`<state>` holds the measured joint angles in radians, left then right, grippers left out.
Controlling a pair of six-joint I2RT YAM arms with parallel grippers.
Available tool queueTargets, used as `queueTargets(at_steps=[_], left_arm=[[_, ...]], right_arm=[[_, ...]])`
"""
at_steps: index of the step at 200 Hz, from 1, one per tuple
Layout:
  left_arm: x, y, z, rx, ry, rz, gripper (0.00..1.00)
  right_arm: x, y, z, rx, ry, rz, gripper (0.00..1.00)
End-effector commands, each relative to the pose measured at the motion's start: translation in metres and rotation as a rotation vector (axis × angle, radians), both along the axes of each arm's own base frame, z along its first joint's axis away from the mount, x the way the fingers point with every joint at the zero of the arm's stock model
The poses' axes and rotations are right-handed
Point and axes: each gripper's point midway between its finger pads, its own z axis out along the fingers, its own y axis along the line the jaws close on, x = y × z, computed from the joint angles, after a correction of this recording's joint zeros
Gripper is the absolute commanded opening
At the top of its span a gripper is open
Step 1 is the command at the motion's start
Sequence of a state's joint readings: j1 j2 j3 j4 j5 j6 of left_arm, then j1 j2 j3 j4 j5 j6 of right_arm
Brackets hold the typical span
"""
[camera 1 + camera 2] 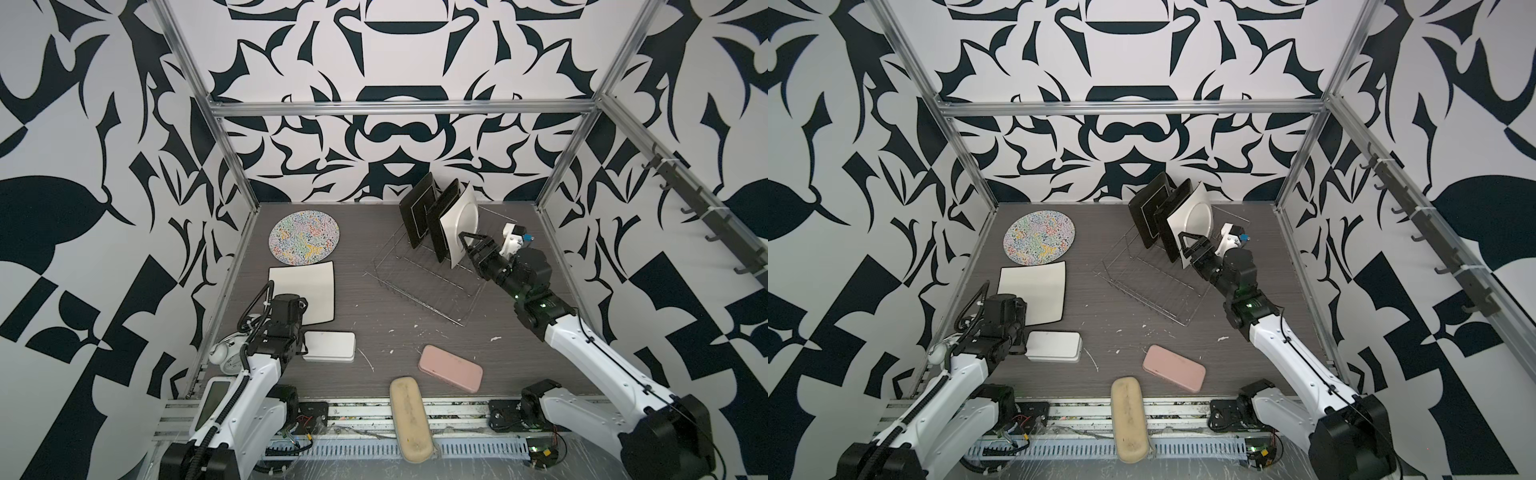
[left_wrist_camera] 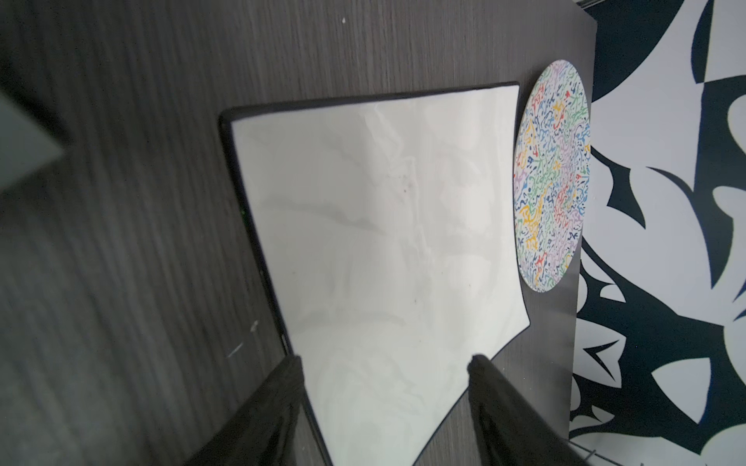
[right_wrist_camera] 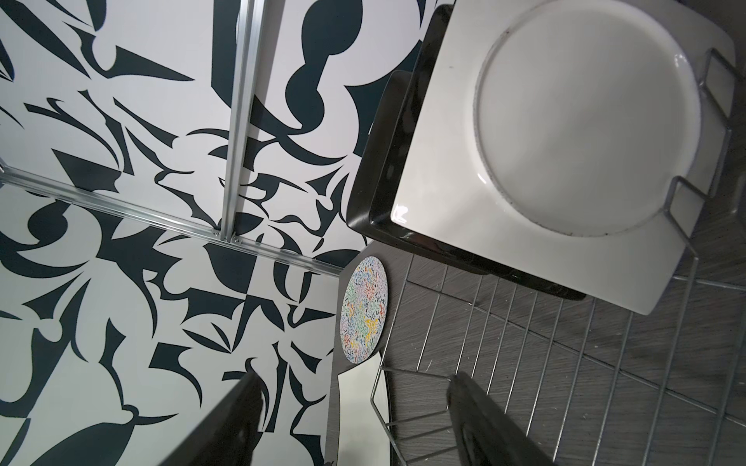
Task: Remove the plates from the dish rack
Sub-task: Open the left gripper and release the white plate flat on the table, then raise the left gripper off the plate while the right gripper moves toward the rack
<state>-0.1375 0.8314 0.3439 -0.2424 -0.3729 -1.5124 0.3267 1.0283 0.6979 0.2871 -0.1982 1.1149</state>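
**Plates and dish rack, partly unloaded**

Dish rack (image 1: pixel 424 278), table's (image 1: pixel 395 332) far right: held two black square plates (image 1: pixel 417 216) and one white-backed plate (image 1: pixel 461 220), upright. Round squiggle plate (image 1: pixel 304 237) and white dark-rimmed plate (image 1: pixel 305 291) lay flat, left. Left gripper (image 2: pixel 386 361) spread over the latter; right gripper (image 3: pixel 355 377) spread, empty, near the rack.

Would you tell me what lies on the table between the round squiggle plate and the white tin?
The dark-rimmed square white plate lies flat between the round squiggle plate and the white tin, shown in both top views.
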Motion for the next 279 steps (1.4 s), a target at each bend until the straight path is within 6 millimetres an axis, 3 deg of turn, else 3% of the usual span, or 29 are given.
queueTargets(at_steps=[1, 40, 65, 84, 126, 129, 146, 190, 227, 279], left_arm=[[0.009, -0.001, 0.025, 0.052, -0.026, -0.052, 0.7], [0.026, -0.006, 0.055, 0.144, -0.065, -0.151, 0.71], [0.054, -0.03, 0.093, 0.245, -0.115, -0.344, 0.72], [0.074, -0.053, 0.104, 0.3, -0.076, -0.506, 0.73], [0.102, -0.112, 0.09, 0.286, -0.009, -0.756, 0.74], [0.103, -0.116, 0.081, 0.286, 0.019, -0.771, 0.74], [0.106, -0.128, 0.069, 0.28, 0.051, -0.816, 0.74], [0.096, -0.145, 0.036, 0.204, 0.112, -0.871, 0.74], [0.088, -0.161, 0.022, 0.169, 0.14, -0.936, 0.74], [0.072, -0.162, -0.008, 0.153, 0.216, -0.951, 0.75]], right_arm=[[-0.001, -0.001, 0.017, 0.009, -0.059, 0.001, 0.76], [0.0, 0.0, 0.017, 0.0, -0.06, 0.006, 0.76], [0.001, -0.001, 0.014, -0.023, -0.055, 0.006, 0.76], [0.001, -0.002, 0.011, -0.039, -0.048, 0.002, 0.76], [0.0, -0.006, 0.01, -0.052, -0.044, -0.008, 0.76], [-0.001, -0.007, 0.011, -0.054, -0.047, -0.01, 0.76], [-0.002, -0.01, 0.01, -0.069, -0.045, -0.018, 0.76], [-0.005, -0.019, 0.008, -0.086, -0.037, -0.038, 0.76], [-0.001, -0.017, 0.004, -0.079, -0.026, -0.032, 0.76], [-0.001, -0.017, 0.009, -0.083, -0.034, -0.033, 0.76]])
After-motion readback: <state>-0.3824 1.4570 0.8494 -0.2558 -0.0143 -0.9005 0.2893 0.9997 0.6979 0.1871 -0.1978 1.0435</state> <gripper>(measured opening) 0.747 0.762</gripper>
